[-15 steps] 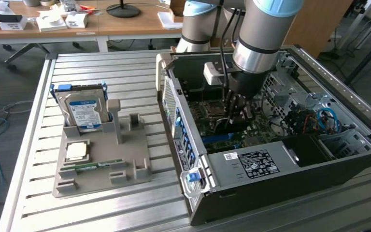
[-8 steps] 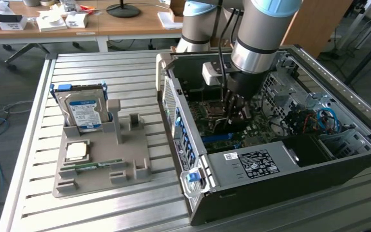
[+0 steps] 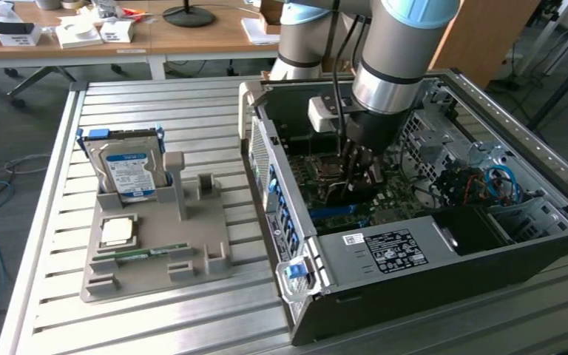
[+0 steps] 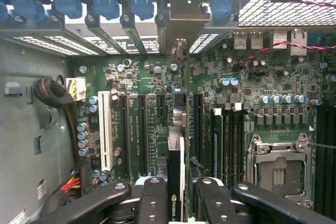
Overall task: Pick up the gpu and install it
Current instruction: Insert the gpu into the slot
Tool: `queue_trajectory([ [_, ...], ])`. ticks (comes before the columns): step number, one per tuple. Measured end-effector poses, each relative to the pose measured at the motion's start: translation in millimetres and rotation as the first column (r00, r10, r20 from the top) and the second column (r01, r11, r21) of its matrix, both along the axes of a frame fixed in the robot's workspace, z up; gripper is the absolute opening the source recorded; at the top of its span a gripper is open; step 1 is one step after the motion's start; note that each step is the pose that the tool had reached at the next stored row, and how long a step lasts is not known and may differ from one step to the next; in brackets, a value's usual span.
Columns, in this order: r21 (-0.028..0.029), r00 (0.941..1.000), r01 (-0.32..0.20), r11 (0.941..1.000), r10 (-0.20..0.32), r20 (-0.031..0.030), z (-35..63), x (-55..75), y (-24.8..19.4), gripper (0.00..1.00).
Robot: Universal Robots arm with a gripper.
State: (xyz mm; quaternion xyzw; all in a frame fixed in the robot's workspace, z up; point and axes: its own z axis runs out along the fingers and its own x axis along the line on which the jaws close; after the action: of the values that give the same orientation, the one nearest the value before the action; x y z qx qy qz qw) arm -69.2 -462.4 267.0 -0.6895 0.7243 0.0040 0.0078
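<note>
One gpu (image 4: 176, 161) pinched edge-on in my claw (image 4: 179, 198), inside the open computer case (image 3: 264, 163).

My claw is partly closed on the card, holding it upright, I judge, so its lower edge faces the green motherboard (image 4: 121, 77) beneath the claw, beside a long black slot (image 4: 143, 135). Well apart from the claw, outside the case, a grey holder (image 3: 156, 270) on the surface (image 3: 166, 103) keeps a hard drive (image 3: 131, 170), processor (image 3: 116, 231) and memory stick (image 3: 151, 253).
</note>
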Motion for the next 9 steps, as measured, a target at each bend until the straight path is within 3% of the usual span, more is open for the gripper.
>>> queue_trajectory([
  [9, 0.0005, 1.0, 0.0, 1.0, 0.0, 0.0003, -2.3, 0.0, 0.1, 0.26],
])
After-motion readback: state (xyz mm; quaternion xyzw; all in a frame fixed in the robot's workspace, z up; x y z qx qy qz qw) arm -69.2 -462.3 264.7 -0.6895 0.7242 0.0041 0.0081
